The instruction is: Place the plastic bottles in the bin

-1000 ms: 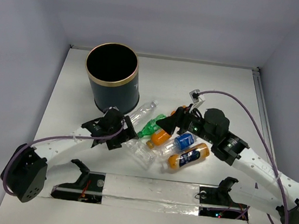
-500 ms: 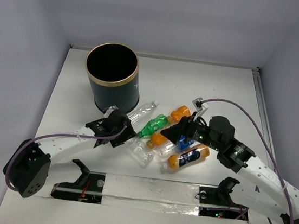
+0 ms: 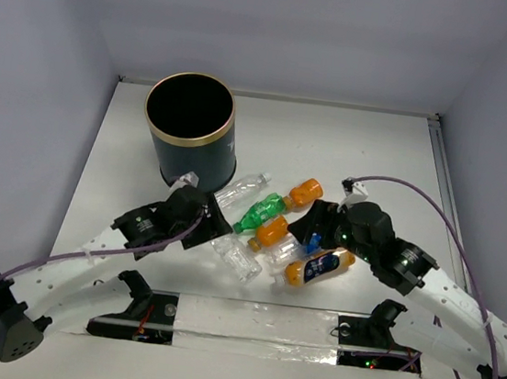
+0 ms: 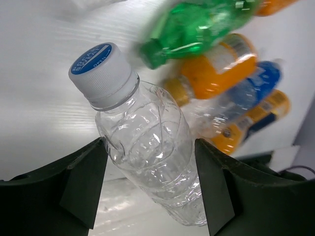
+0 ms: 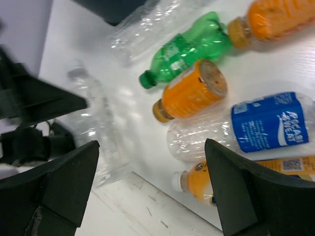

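My left gripper [image 4: 150, 145] is closed on a clear bottle [image 4: 142, 128], my right gripper [image 5: 150, 147] spread. The other six plastic bottles [image 3: 271, 231] lie mid-surface [image 3: 378, 159]; none visibly in the far-left bin [image 3: 196, 164].

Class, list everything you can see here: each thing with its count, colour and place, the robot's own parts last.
Bin: one, navy with gold rim, upright, far left.
Clear bottles: two, clear; one beside bin, one at cluster's near left.
Green bottle: one, green, mid-cluster.
Orange bottles: three, orange, in the cluster.
Blue-labelled bottle: one, clear, under right pincer.
Table: one, white.
Left pincer: one, black, gripping a clear bottle.
Right pincer: one, black, open.
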### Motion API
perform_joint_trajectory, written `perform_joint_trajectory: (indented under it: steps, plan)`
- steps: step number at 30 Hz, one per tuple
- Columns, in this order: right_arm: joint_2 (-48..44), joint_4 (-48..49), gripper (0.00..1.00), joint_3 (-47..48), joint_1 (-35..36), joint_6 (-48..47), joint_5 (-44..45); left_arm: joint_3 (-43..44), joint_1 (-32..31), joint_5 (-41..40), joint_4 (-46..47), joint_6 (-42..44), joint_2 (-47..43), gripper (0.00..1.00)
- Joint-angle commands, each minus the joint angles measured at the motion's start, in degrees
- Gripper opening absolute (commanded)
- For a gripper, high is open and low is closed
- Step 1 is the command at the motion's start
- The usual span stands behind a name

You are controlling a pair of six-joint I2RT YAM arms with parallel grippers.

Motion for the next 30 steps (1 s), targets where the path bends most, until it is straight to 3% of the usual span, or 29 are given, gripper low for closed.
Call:
perform_joint_trajectory:
  steps: [1,7,13,14,16,17,21,25,30]
  plan:
    - [2.61,-3.84,0.92,2.51,-0.41,2.38,8.56,9.13,-0.9,-0.4,-5.2,2.12,-2.02,0.4]
    - [13.32,-2.88,1.0,8.75,-8.56,-0.69,10.08,32.49,-0.9,-8.47,-6.79,12.9,6.23,0.4]
    - [22.74,-0.67,1.0,13.22,-14.13,-2.01,7.6,66.67,0.32,-20.51,-10.38,27.6,25.03,0.41]
    - [25.89,-0.85,1.0,14.02,-14.13,-2.45,7.52,74.63,2.42,-22.8,-11.26,31.36,27.06,0.41]
    - [28.63,-1.03,1.0,15.69,-14.13,-3.16,8.22,81.1,6.02,-23.17,-11.8,34.28,32.16,0.41]
    - [31.08,-0.42,1.0,15.87,-15.0,-3.42,8.05,85.39,10.83,-21.52,-11.19,35.78,34.35,0.41]
    - [36.44,0.55,1.0,17.45,-16.94,-3.25,6.29,85.45,21.21,-17.28,-6.72,36.14,35.86,0.4]
    - [40.94,-0.67,1.0,20.88,-17.47,-2.98,7.6,82.1,27.11,-16.32,-3.1,36.67,36.57,0.41]
    - [43.58,-0.33,1.0,22.55,-18.7,-1.67,8.05,78.51,29.15,-17.45,0.32,37.81,37.8,0.41]
